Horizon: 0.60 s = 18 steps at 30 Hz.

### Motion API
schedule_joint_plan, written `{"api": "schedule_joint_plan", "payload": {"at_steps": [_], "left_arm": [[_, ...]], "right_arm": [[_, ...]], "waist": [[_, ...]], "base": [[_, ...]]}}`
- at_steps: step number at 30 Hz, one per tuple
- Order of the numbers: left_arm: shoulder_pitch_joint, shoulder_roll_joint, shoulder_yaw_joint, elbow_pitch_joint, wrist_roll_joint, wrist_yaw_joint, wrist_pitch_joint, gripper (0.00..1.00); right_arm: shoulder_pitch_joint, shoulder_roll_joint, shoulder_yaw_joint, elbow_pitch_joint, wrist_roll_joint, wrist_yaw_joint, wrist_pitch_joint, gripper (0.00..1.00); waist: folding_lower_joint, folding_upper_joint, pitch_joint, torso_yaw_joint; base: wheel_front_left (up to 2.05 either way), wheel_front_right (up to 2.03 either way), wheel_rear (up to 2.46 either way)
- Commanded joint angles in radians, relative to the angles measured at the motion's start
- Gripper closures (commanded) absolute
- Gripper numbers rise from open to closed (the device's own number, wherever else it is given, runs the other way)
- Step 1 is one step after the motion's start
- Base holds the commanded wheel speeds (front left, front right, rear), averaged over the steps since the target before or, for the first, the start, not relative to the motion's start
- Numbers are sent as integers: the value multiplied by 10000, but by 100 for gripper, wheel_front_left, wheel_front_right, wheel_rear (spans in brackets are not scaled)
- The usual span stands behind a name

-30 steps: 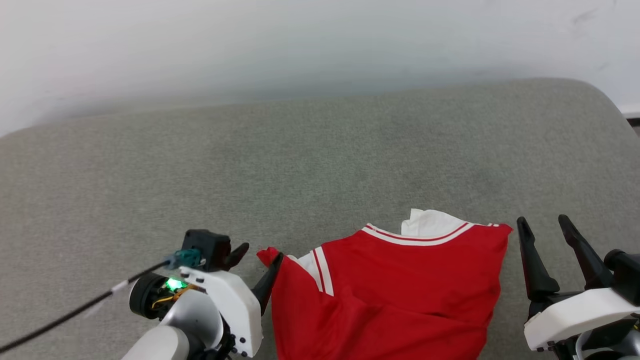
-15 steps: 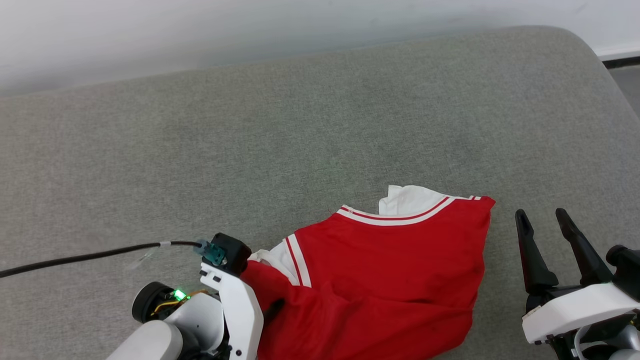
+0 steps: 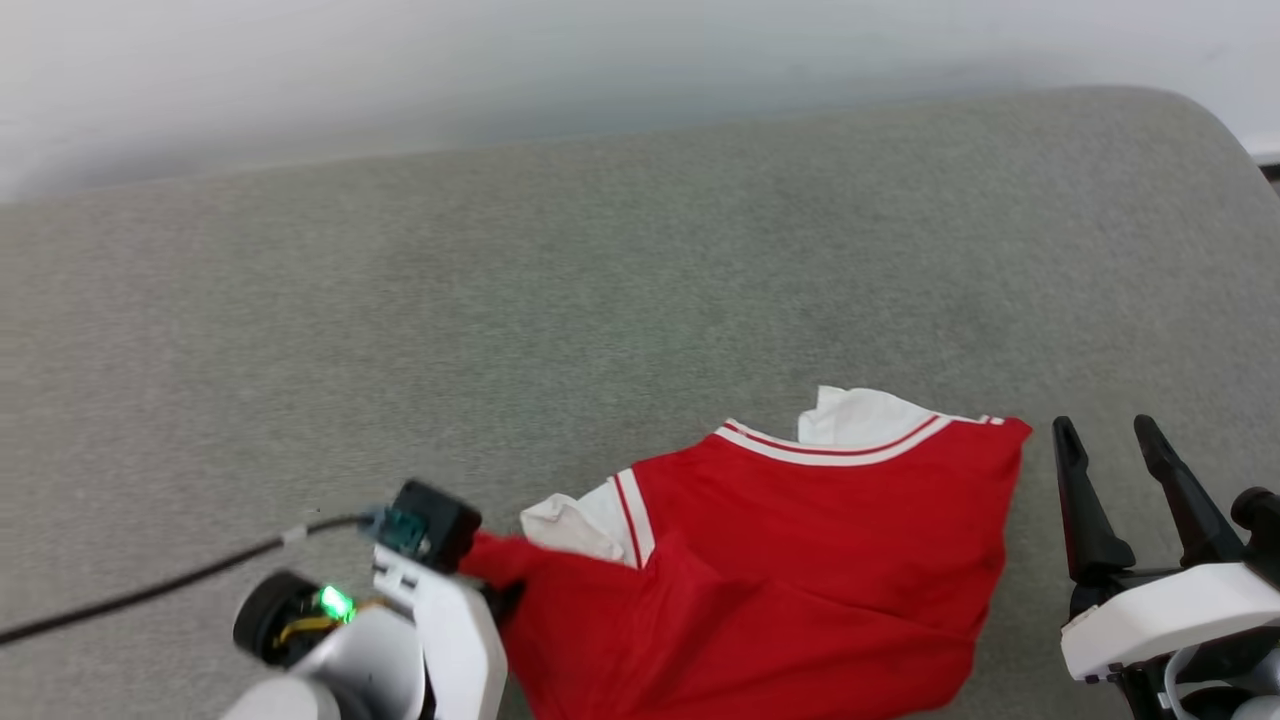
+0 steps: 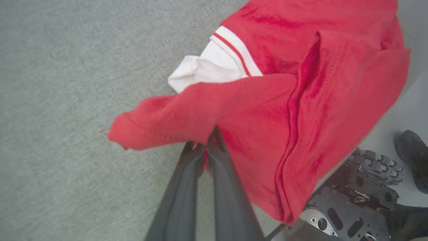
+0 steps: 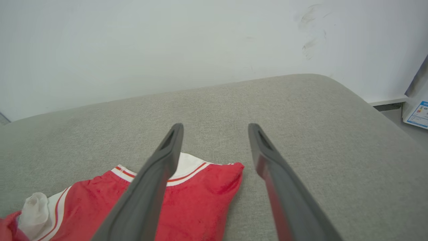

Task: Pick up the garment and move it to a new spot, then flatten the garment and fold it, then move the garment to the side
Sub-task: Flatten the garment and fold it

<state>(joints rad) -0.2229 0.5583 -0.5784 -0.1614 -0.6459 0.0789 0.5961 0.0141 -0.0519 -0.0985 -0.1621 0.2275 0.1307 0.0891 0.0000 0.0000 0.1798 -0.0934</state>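
1. A grey upholstered surface (image 3: 640, 300) with a rounded far right corner spreads over most of the head view, and a pale wall (image 3: 500, 70) stands behind it.
2. The garment (image 3: 800, 580), red with white sleeves and red-and-white striped trim, lies crumpled on the near part of this surface, a little right of the middle. Its near edge hangs over the front edge of the surface. No lettering can be seen on it.
3. The left gripper (image 4: 205, 144) is at the left corner of the garment. Its two dark fingers are pressed together and pinch a fold of the red cloth, which is pulled into a point there.
4. The right gripper (image 3: 1105, 430) is just beside the right edge of the garment, with its fingers wide apart and nothing between them.
5. One white sleeve (image 3: 575, 520) is bunched up near the left gripper.
6. A black cable (image 3: 150, 590) runs from the left wrist to the left edge.
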Motion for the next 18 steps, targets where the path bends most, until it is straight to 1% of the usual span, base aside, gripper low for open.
{"api": "schedule_joint_plan", "payload": {"at_steps": [1, 5, 6, 7, 8, 10, 13, 14, 15, 16, 18], "left_arm": [[423, 88, 19, -162, 32, 161, -80, 100], [1501, 164, 69, -551, -197, 654, -214, 100], [2311, 91, 96, -529, -496, 983, -317, 100], [2535, 17, 96, -472, -605, 1055, -365, 100], [2744, -18, 73, -367, -687, 1105, -400, 100], [3049, -276, 31, -167, -949, 1160, -541, 100], [3236, -579, -63, 304, -1100, 1077, -782, 100], [3221, -677, -77, 432, -1081, 1061, -906, 95], [3227, -795, -89, 562, -1123, 1044, -1011, 51], [3193, -875, -75, 652, -1076, 1029, -1159, 0], [3073, -1002, 71, 732, -941, 1141, -1574, 0]], "right_arm": [[29, 25, -35, -72, -66, 0, 50, 0], [171, 24, -107, -203, -129, 0, 166, 0], [294, 24, -44, -298, -175, 0, 291, 0], [330, 22, -46, -325, -184, -1, 330, 0], [345, 23, -14, -366, -182, 0, 363, 0], [383, 23, 10, -433, -178, 0, 421, 0], [443, 23, 65, -492, -192, 0, 493, 0], [470, 23, 83, -500, -196, 0, 526, 0], [500, 23, 84, -519, -202, -1, 539, 0], [530, 23, 90, -533, -205, -1, 568, 0], [584, 23, 96, -570, -209, 0, 598, 0]], "waist": [[0, 0, -260, 288], [0, 0, -571, 683], [0, 0, -769, 891], [0, 0, -813, 935], [0, 0, -851, 965], [0, 0, -907, 1003], [0, 0, -990, 1019], [0, 0, -1019, 1016], [0, 0, -1047, 1011], [0, 0, -1085, 1001], [0, 0, -1156, 969]], "base": [[0, 0, 0], [0, 0, 0], [0, 0, 0], [0, 0, 0], [0, 0, 0], [0, 0, 0], [0, 0, 0], [0, 0, 0], [0, 0, 0], [0, 0, 0], [0, 0, 0]]}}
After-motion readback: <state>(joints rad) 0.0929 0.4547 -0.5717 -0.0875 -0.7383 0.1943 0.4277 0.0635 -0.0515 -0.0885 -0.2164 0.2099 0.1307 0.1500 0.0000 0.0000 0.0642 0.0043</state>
